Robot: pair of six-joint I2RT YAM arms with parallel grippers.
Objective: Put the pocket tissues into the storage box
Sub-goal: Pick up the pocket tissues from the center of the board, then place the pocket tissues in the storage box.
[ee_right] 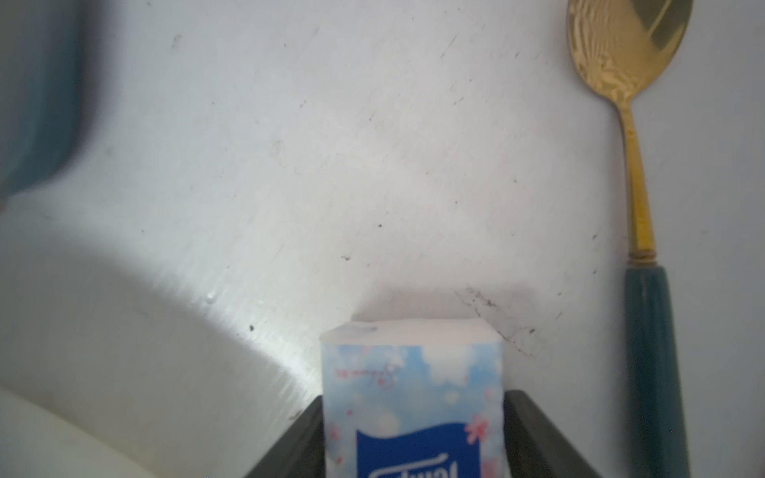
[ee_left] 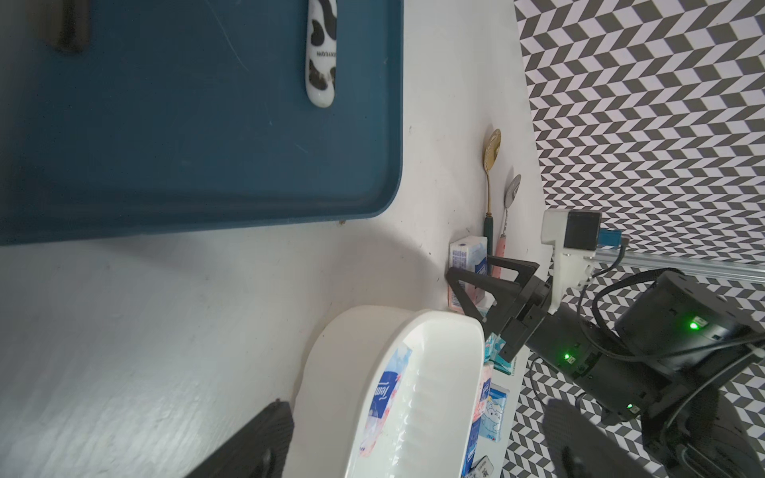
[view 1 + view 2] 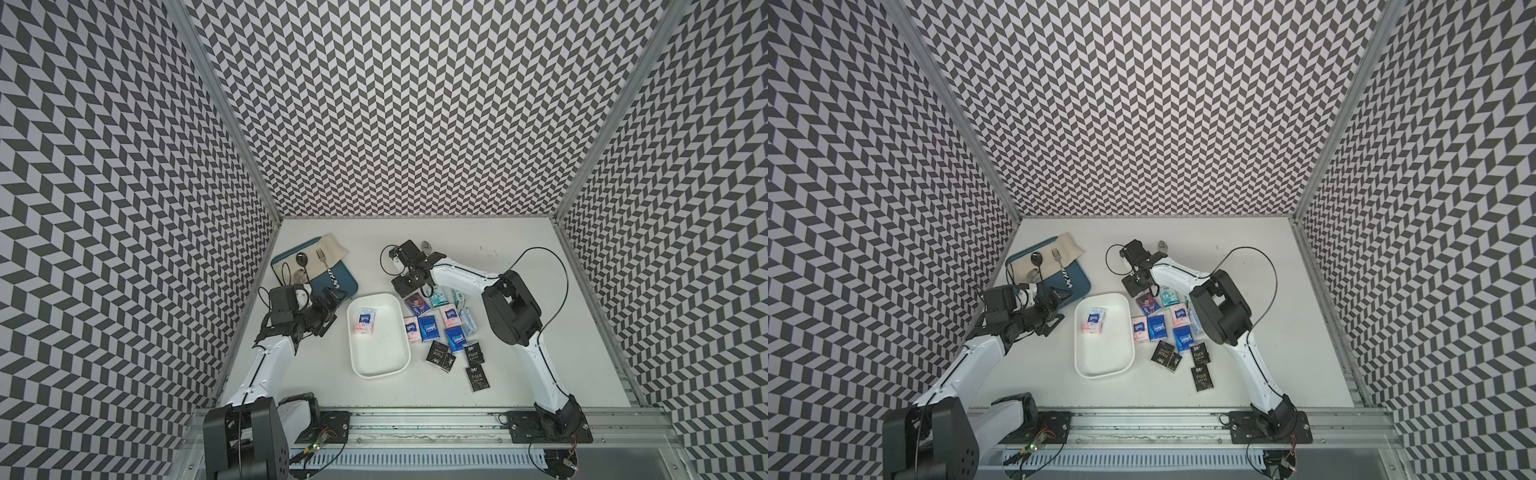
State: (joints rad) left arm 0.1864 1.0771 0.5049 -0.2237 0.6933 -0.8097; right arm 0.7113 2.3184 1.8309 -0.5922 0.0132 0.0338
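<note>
The white storage box point(image 3: 399, 361) lies mid-table and holds one white-pink packet point(image 3: 365, 322). Several more pocket tissues lie in a cluster to its right, blue ones point(image 3: 428, 328) and black "Face" ones point(image 3: 476, 376) among them. My right gripper point(image 1: 414, 397) is closing on a white-pink and blue packet point(image 1: 414, 372), one finger at each side. That packet point(image 2: 465, 252) stands upright just beyond the box's far end; the top views hide it under the gripper point(image 3: 402, 272). My left gripper point(image 2: 414, 443) hangs wide open and empty, left of the box point(image 2: 434, 331).
A teal-blue tray point(image 3: 340, 282) with a beige cloth, a fork and spoons sits at the back left. On it lies a cow-patterned handle point(image 2: 321, 54). A gold spoon point(image 1: 629, 82) and a silver spoon point(image 2: 511, 192) lie just beside the packet between my right gripper's fingers. Patterned walls close three sides.
</note>
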